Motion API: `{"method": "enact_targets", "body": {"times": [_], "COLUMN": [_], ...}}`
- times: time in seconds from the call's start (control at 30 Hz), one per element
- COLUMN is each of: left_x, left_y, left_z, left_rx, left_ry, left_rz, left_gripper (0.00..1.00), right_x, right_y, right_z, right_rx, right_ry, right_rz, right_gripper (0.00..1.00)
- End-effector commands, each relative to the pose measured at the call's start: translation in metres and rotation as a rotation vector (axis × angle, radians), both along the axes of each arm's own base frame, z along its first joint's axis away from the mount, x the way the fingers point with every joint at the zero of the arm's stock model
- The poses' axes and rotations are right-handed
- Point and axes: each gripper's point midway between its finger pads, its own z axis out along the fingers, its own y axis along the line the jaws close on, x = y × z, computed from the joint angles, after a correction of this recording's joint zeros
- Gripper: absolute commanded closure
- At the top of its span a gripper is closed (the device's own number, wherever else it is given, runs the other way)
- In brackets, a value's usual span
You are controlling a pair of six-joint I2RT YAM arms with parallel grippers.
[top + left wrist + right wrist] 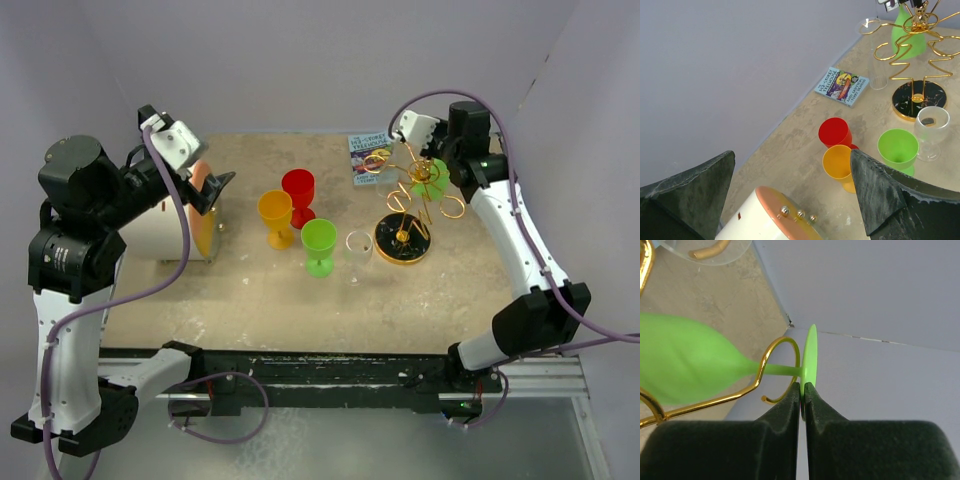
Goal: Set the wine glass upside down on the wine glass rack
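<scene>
The gold wire wine glass rack [415,195] stands on its round black base [402,242] at the back right. My right gripper [803,390] is shut on the edge of the foot of a green wine glass [685,362]. The glass is upside down, and its stem passes through a gold ring arm [761,367]. The same glass shows green among the rack's loops in the top view [432,178] and in the left wrist view [907,32]. My left gripper [792,155] is open and empty, above a white canister [755,220] at the left.
Red [298,190], yellow [275,215], green [319,243] and clear [358,247] glasses stand upright mid-table. A clear glass [878,75] hangs on the rack. A small book [366,155] lies by the back wall.
</scene>
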Motion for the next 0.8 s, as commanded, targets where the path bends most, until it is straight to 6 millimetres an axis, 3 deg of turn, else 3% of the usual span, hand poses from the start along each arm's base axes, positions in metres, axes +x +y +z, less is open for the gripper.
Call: {"method": "enact_targets", "body": {"times": [0.0, 0.77], "left_x": [-0.003, -0.005], "left_y": [-0.001, 0.002], "left_z": [0.007, 0.003], "left_rx": [-0.016, -0.006], "left_ry": [-0.02, -0.021], "left_rz": [-0.014, -0.005], "left_gripper": [0.01, 0.01], "right_x": [0.001, -0.006], "right_y": [-0.005, -0.001], "right_z": [0.036, 0.019], "right_rx": [0.039, 0.089], "right_ry": [-0.103, -0.071], "right_rz": [-0.052, -0.044], "right_gripper": [0.9, 0.75]}}
